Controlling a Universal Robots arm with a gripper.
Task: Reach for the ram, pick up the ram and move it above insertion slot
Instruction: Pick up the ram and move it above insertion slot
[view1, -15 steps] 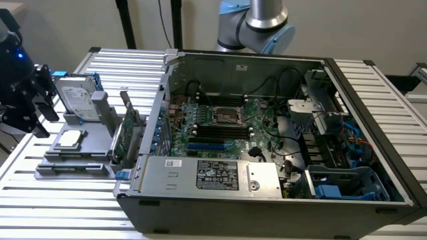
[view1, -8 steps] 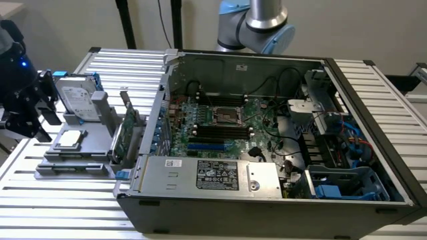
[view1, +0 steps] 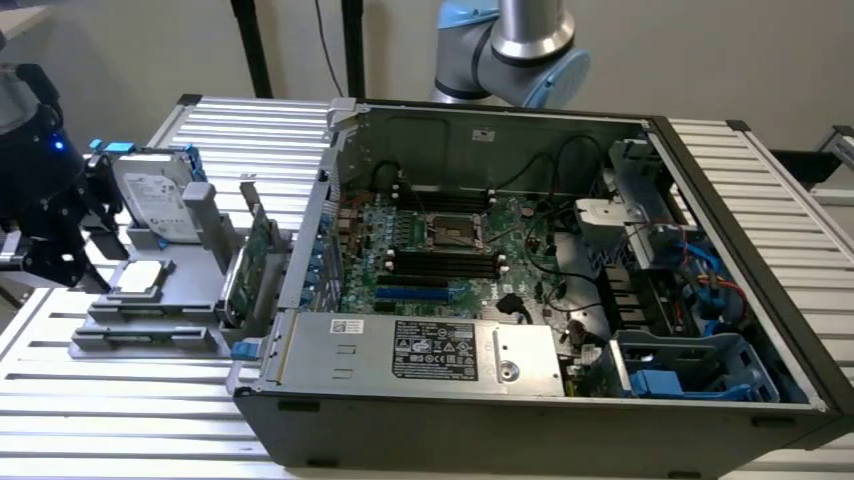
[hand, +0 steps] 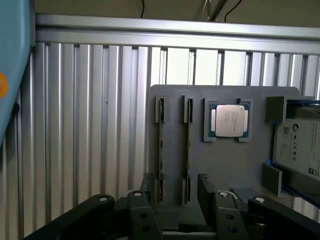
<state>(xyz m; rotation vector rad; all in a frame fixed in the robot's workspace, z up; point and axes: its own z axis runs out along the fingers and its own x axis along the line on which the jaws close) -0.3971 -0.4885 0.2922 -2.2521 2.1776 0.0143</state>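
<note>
Two thin green boards stand on edge in slots of a grey holder (hand: 172, 102), side by side. I take the ram (hand: 161, 145) to be the one farther from the CPU chip (hand: 229, 120); I cannot tell for sure. My gripper (hand: 178, 194) hangs above the holder's near end, open and holding nothing, its fingers (hand: 150, 192) straddling both boards' ends. In the exterior view the gripper (view1: 54, 262) is at the far left beside the holder (view1: 160, 320). The green boards (view1: 256, 268) stand at the holder's front edge in that view. The black insertion slots (view1: 441, 262) lie on the motherboard.
An open computer case (view1: 534, 420) with cables, a power supply (view1: 427, 350) and blue drive bays takes up the middle and the exterior view's right. A hard drive (view1: 150, 200) leans in the holder. Everything rests on a ribbed aluminium table (hand: 90, 130).
</note>
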